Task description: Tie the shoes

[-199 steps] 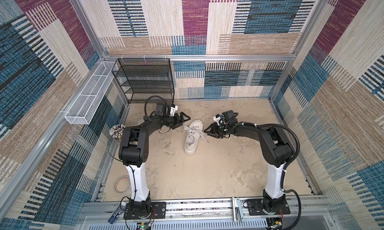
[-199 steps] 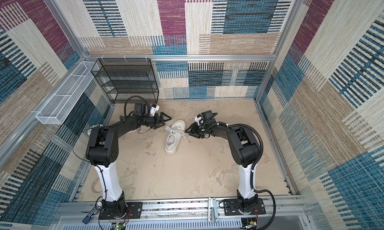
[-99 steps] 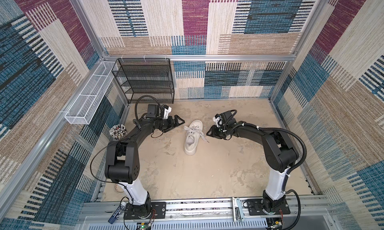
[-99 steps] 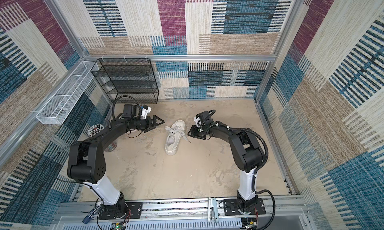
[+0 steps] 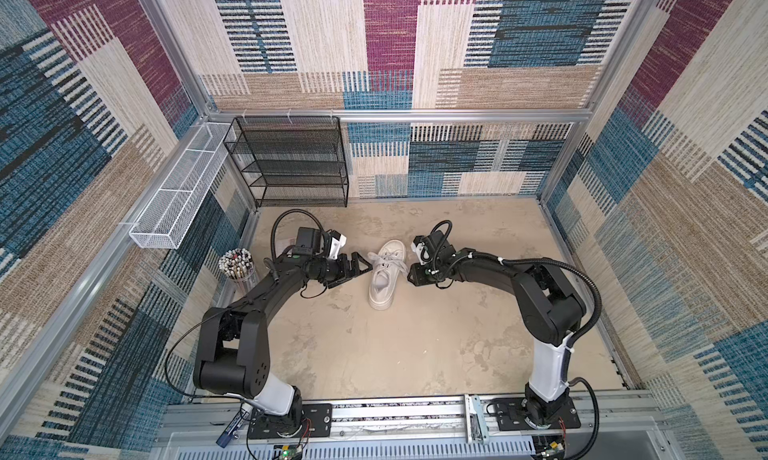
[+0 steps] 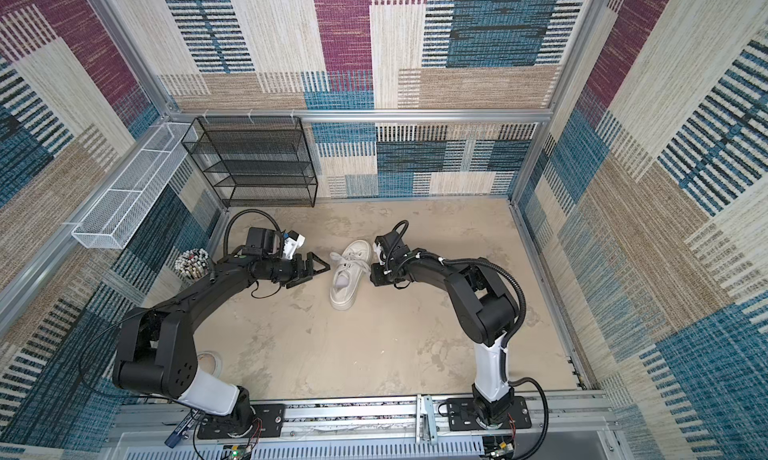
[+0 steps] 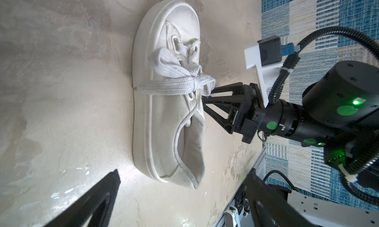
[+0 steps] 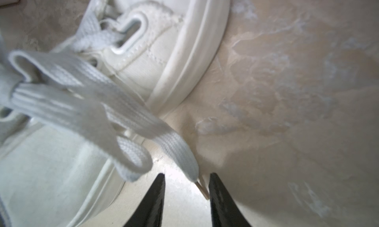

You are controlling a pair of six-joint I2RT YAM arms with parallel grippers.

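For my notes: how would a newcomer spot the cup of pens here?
Find the black mesh rack against the back wall, then drop toward the front along the left wall, beneath the white wire basket. The cup of pens stands there, the only cluster of upright pale-capped sticks.

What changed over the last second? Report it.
The left gripper, open, slid back toward the robot's base alongside the shoe. Nothing was grasped or released. The shoe and its bow stayed put, and the right gripper stayed open at a lace end.
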